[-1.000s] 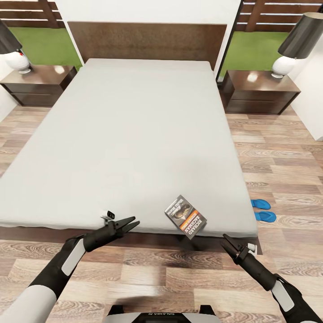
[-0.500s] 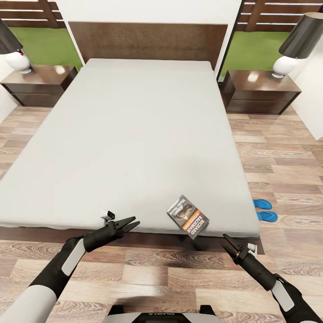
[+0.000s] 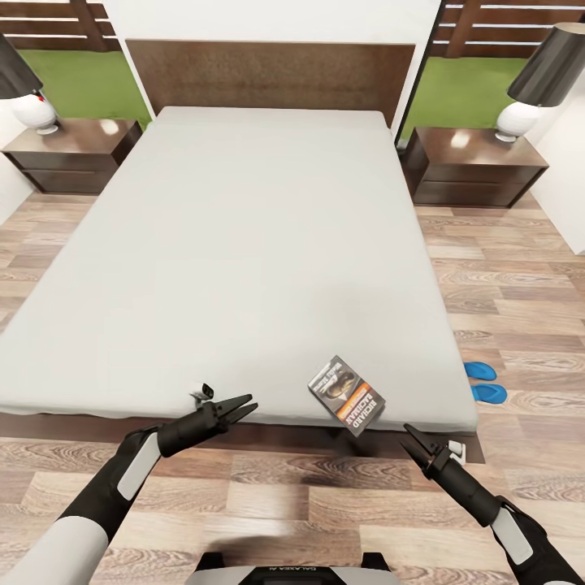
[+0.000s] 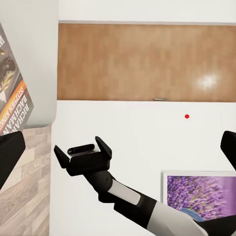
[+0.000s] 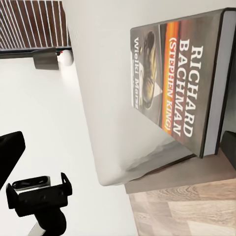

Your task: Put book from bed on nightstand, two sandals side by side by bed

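Head view: the whole scene has slid slightly since a second ago, so the base is creeping sideways, not the things. The book [image 3: 347, 396] lies at the foot edge of the bed [image 3: 244, 244], between the left claw [image 3: 240, 405], fingers apart, and the right claw [image 3: 410, 435], also apart. The two sandals [image 3: 484, 383] are half hidden by the mattress.

Left wrist view: the book [image 4: 12, 93] is cut off.

Right wrist view: the book [image 5: 184, 81] overhangs the mattress corner, ungrasped.
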Robot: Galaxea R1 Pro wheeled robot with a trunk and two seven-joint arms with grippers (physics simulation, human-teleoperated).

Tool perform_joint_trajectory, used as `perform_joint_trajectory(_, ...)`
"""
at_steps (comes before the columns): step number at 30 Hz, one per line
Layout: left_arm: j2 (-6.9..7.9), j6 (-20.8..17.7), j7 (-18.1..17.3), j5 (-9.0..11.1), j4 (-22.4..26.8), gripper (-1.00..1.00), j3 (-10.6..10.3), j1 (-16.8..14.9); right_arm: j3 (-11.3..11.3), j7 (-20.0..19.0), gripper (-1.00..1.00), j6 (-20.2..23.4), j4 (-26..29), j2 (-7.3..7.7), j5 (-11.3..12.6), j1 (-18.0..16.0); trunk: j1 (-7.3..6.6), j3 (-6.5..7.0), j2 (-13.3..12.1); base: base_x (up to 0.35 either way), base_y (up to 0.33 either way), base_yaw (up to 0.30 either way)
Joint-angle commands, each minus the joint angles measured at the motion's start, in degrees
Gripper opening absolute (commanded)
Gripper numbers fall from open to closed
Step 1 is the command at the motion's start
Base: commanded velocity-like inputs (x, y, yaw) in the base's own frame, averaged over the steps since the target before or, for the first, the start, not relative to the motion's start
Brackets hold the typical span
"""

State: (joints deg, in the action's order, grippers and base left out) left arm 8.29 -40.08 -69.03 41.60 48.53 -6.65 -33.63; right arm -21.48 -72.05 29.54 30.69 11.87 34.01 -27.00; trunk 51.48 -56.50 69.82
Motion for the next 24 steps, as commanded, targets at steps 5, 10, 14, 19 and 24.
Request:
perform_joint_trajectory(5, 0.06, -0.47, 0.03, 0.44, -0.01, 1.0, -0.2, -0.03, -0.06, -0.11, 1.0, 0.52, -0.02, 0.0, 0.18, -0.05, 0.0, -0.03, 0.02, 0.0, 0.0, 0.0)
perform_joint_trajectory(10, -0.41, -0.46, 0.03, 0.36, -0.01, 1.0, -0.39, -0.03, -0.06, -0.11, 1.0, 0.52, -0.02, 0.0, 0.18, -0.01, 0.88, -0.75, 1.62, 0.0, 0.0, 0.0)
perform_joint_trajectory(14, -0.68, -0.44, 0.03, 0.33, -0.01, 1.0, -0.46, -0.03, -0.06, -0.11, 1.0, 0.52, -0.02, 0.0, 0.18, -0.02, 0.88, -0.75, 1.62, 0.0, 0.0, 0.0)
perform_joint_trajectory(19, -0.73, -0.45, 0.03, 0.31, -0.01, 1.0, -0.47, -0.03, -0.06, -0.11, 1.0, 0.52, -0.02, 0.0, 0.18, -0.01, 1.1, -0.92, 2.03, 0.0, 0.0, 0.0)
perform_joint_trajectory(24, -0.73, -0.5, 0.03, 0.16, -0.01, 1.0, -0.47, -0.03, -0.06, -0.11, 1.0, 0.52, -0.02, 0.0, 0.18, 0.0, 2.2, -1.82, 4.03, 0.0, 0.0, 0.0)
